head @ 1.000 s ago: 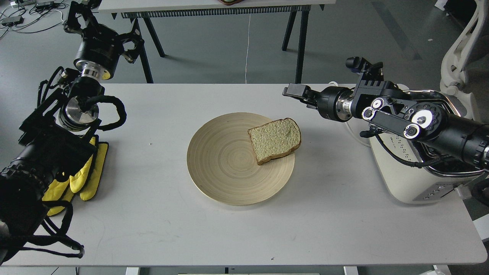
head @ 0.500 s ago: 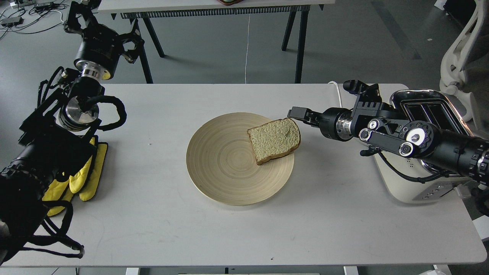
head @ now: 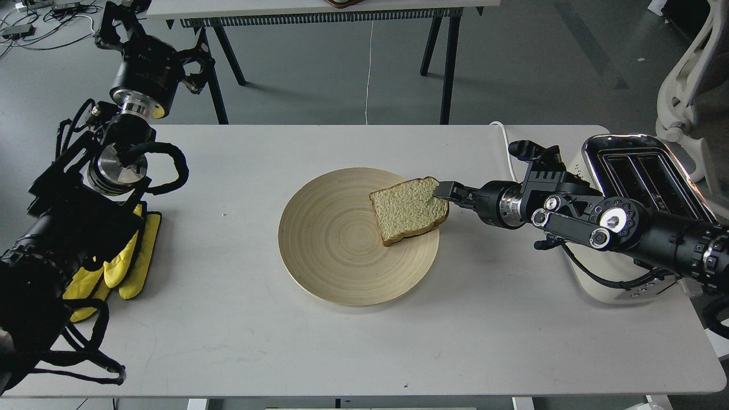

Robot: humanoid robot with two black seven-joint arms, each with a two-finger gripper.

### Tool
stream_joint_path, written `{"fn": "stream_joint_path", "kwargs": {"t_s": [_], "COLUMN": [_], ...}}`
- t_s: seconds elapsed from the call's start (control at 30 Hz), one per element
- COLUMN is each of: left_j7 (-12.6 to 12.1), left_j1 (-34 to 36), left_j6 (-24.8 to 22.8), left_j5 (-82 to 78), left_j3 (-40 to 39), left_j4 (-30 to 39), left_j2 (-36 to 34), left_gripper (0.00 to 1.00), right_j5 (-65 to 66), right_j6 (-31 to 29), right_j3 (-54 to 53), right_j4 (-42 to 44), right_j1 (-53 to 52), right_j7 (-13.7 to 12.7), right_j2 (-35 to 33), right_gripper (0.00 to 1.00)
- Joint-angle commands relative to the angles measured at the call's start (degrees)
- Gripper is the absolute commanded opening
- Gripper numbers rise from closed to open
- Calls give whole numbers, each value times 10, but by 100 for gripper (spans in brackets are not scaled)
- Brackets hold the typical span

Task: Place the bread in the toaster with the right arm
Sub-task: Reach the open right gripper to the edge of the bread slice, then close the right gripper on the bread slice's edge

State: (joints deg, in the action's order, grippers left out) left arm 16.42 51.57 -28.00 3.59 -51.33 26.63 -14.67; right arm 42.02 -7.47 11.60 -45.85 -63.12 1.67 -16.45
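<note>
In the head view, our right arm point(head: 603, 225) reaches in from the right edge, low over the white table point(head: 228, 341), and our right gripper point(head: 443, 190) sits at the upper right corner of the bread point(head: 411, 209), its dark tip meeting the crust there. The tip is seen small and nearly end-on, so we cannot tell how far its fingers are parted or whether they have hold of the slice. The bread lies flat on the right part of the round wooden plate point(head: 330, 245), with its rounded top toward the gripper and one crusted edge out near the plate's rim. The toaster point(head: 643, 165) stands at the right end of the table, well apart from the plate, behind our right arm; both dark slots in its chrome top are open to view, and its white cord point(head: 507, 142) runs off toward the table's far edge. Our left arm rises along the left side, and our left gripper point(head: 122, 20) is up at the top left corner, beyond the table's far edge, too dark and tangled for us to read its fingers. Yellow gloves point(head: 128, 259) lie on the table just beside that arm.
</note>
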Motion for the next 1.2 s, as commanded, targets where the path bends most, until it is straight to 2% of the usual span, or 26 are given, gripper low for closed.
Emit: {"fn": "stream_joint_path", "kwargs": {"t_s": [0.0,0.53,0.83,1.03,1.17], "left_j7": [0,0,1,1,1], "left_j1": [0,0,0,0,0], "left_j6": [0,0,0,0,0], "left_j5": [0,0,0,1,1], "left_j3": [0,0,-1,-1,-1], "left_j4": [0,1,1,1,1], "left_j2": [0,0,0,0,0], "left_gripper": [100,100,100,100,100], "right_j5": [1,1,-1,0,2], "right_j6": [2,-1,-1,-1,-1], "right_j3": [-6,-12,-13,-13,-12], "right_j4": [0,6,4,7,7], "right_j1": [-1,0,-1,0,0], "right_j7": [4,7,9,12,12], "right_j2": [4,16,14,15,13], "right_gripper": [59,57,35,10,6]}}
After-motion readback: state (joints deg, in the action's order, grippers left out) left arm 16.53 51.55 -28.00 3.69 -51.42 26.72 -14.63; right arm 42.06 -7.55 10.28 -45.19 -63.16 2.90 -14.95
